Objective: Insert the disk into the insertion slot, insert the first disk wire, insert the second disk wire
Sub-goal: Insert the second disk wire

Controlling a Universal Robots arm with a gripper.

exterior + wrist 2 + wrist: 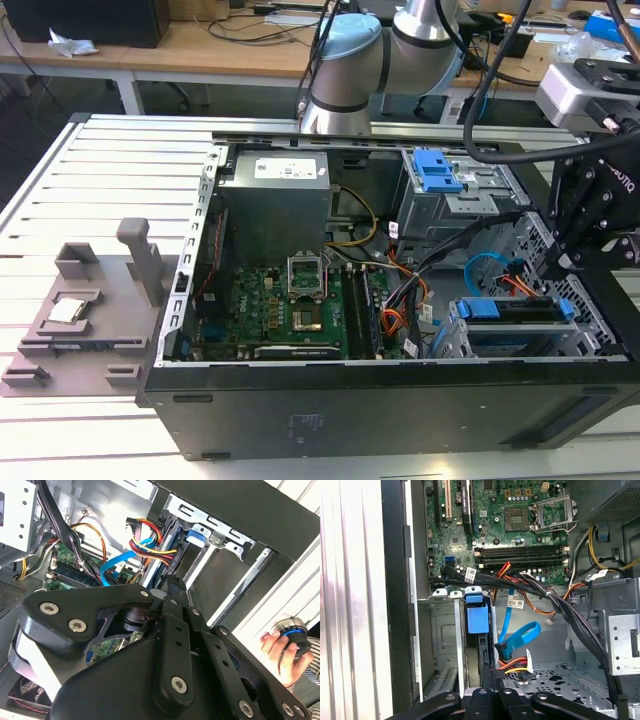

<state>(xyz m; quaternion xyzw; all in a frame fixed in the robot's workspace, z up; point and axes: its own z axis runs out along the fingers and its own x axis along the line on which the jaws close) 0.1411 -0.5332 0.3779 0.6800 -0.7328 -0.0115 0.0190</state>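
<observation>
Blue-framed disk (481, 630) sits seated in the insertion slot (445, 630), gripper (492, 692) just beside its wire end, fingers nearly closed on nothing I can confirm; first disk wire (512, 665) plug needs square alignment.

An open black computer case (330, 400) lies on the slatted white worktop (110, 170), green motherboard (290, 310) at its centre, grey power supply (275, 205) at twelve o'clock of the board, and a grey fixture tray (85, 320) at nine o'clock of the case.
</observation>
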